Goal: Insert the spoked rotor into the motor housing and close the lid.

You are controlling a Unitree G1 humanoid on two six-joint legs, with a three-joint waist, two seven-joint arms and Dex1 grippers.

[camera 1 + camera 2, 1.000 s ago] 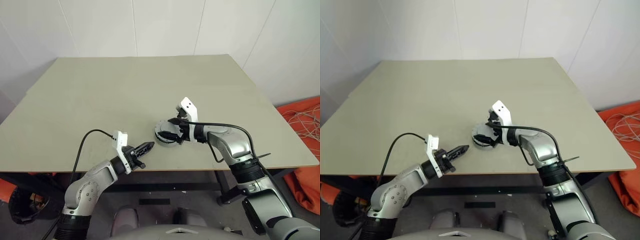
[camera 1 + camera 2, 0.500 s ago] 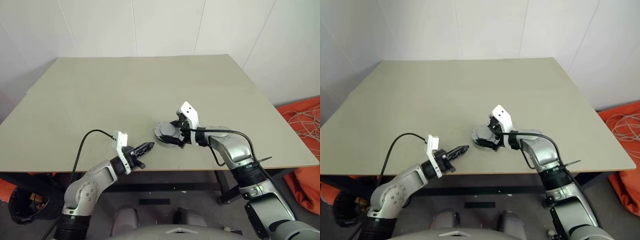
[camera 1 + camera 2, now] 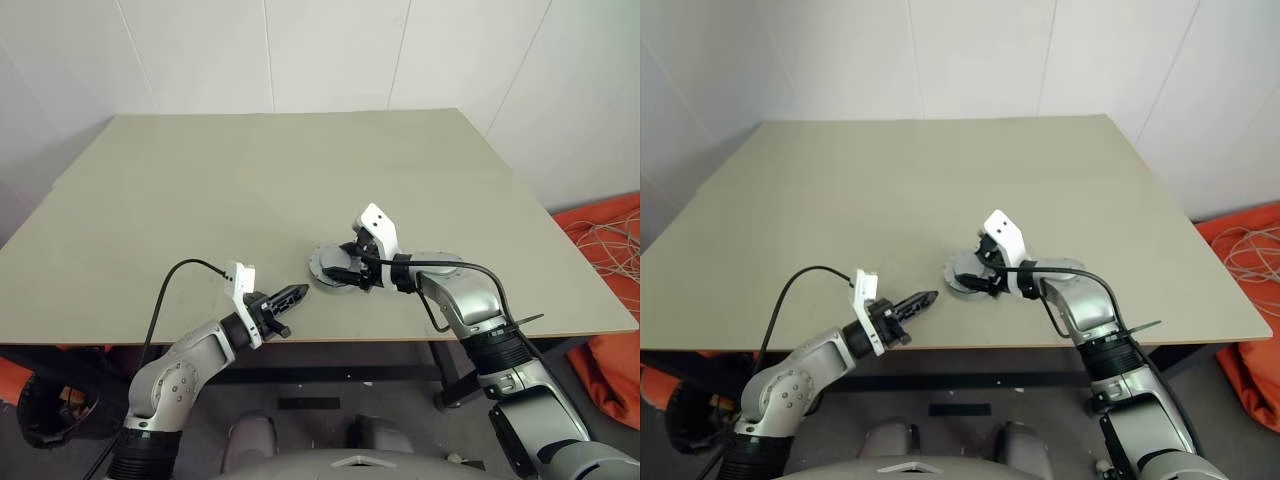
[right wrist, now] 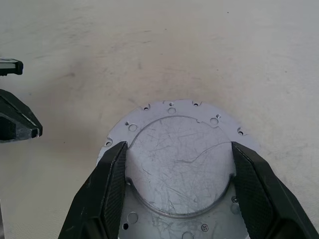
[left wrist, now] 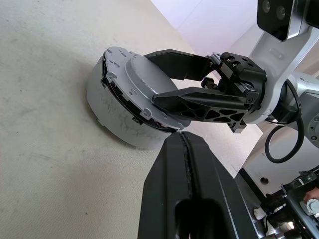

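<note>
- So the lid point(image 4: 179, 164) sits on the motor housing point(image 5: 112, 117), near the tabletop's point(image 3: 200, 200) front edge
- right gripper point(image 4: 177, 199) – jaws spread either side of the lid's raised centre, touching it
- left gripper point(image 3: 290, 297) – jaws shut, empty, just beside the housing

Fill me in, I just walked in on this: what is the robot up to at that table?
It is assembling a small motor near the front edge of the table. The lid sits on top of the motor housing, and the right gripper has its fingers on either side of the lid's raised centre. The lid looks slightly tilted on the housing, so it may not be fully seated. The left gripper is shut, empty, just beside the housing.
</note>
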